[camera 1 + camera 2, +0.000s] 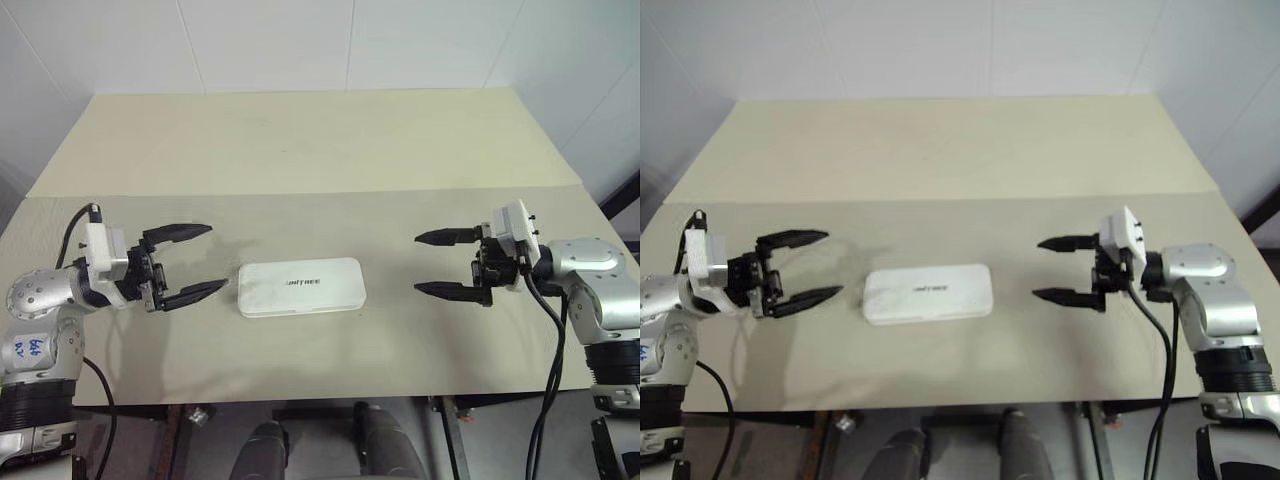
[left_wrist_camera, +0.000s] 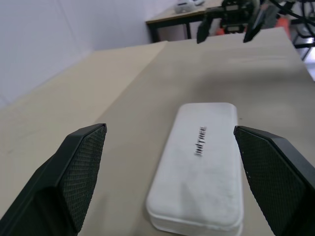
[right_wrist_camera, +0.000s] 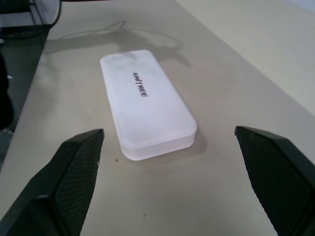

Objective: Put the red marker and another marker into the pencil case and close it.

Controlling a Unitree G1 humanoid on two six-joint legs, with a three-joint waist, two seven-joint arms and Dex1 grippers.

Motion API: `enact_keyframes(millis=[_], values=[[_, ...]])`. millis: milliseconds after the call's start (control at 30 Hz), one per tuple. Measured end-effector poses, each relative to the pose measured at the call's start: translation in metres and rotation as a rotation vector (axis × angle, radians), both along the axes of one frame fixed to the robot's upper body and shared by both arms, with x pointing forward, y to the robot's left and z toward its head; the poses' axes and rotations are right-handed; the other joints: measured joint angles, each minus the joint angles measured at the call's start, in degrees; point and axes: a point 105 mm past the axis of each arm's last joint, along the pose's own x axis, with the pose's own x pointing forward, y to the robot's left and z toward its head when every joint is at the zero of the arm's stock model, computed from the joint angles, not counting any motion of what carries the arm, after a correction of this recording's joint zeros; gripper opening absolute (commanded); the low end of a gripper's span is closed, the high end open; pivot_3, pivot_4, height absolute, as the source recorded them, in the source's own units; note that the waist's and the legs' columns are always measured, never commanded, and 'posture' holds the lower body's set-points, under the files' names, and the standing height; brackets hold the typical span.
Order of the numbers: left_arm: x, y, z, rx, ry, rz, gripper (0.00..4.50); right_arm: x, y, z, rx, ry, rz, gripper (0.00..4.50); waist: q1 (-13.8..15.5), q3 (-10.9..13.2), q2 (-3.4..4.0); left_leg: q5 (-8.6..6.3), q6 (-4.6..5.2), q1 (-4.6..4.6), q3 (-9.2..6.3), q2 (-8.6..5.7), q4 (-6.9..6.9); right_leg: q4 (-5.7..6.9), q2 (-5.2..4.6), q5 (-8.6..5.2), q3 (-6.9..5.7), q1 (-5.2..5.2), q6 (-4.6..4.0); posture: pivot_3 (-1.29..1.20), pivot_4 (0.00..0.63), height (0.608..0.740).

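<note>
The pencil case [image 1: 301, 287] lies shut, lid down with its lettering up, at the centre of the beige tabletop [image 1: 300, 150]. At the frame's left, the left gripper [image 1: 196, 262] has its jaws apart, just beside the case's end. At the right, the right gripper [image 1: 432, 263] hangs well apart from it, jaws spread wide.

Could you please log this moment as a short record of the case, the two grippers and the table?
pencil case: closed, lid down, lettering up, flat on table
markers: none visible
left gripper: open, holding nothing, beside the case's left end, apart from it
right gripper: open, holding nothing, off the case's right end, clear gap
table: beige
</note>
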Motion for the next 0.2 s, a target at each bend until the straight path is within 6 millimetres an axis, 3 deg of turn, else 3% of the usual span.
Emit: enact_keyframes(millis=[200], values=[[0.006, 0.004, -0.007, -0.019, 0.039, 0.052, 4.44, -0.015, 0.009, -0.009, 0.047, 0.018, -0.023, 4.50, 0.08, 0.00, 0.00, 0.00, 0.00, -0.05, 0.00, -0.01, -0.03, -0.07, -0.02, 0.00, 0.00, -0.01, 0.00, 0.00, 0.150, 0.740]])
